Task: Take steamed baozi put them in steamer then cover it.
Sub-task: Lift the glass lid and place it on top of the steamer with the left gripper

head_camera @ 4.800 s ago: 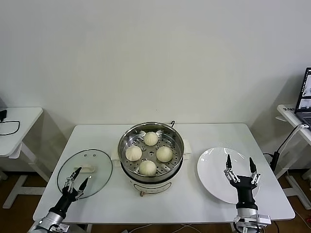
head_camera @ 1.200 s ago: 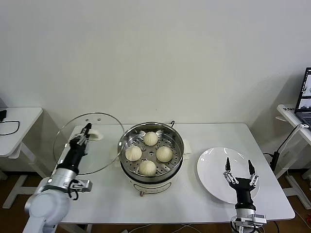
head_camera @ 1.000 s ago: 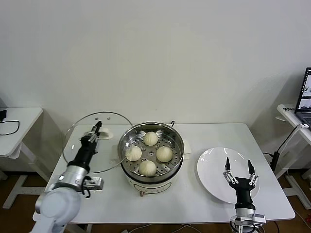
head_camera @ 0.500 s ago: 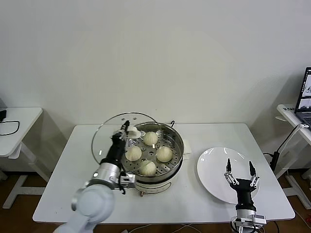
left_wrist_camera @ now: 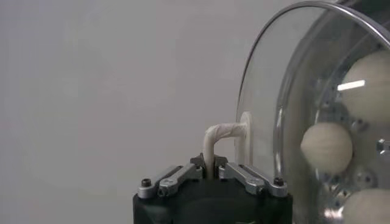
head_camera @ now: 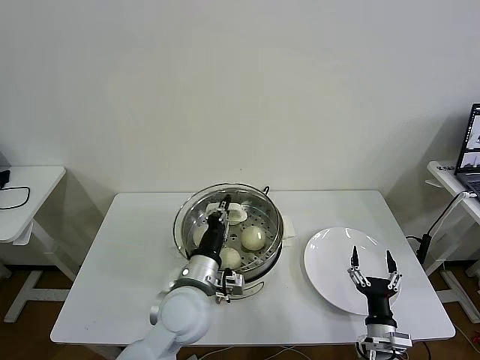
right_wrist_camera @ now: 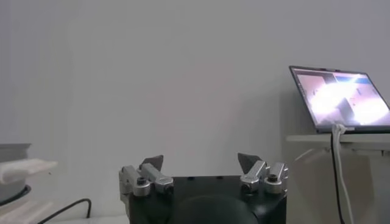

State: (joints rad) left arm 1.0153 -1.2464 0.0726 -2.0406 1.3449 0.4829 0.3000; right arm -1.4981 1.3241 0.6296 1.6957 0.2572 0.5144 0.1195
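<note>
The round clear glass lid [head_camera: 225, 217], carried in from the left over the past few seconds, is held level directly over the wide shiny steel steamer [head_camera: 274, 244], its white handle [left_wrist_camera: 220, 135] pinched upward by the left gripper [head_camera: 223, 204], while the right gripper [head_camera: 372, 265] is parked spread beside the steamer.

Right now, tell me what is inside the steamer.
Inside the steamer, on its perforated tray, three buns show through the glass lid. The left gripper holds that lid by its handle. The arm hides part of the tray, so a fourth bun cannot be seen.
</note>
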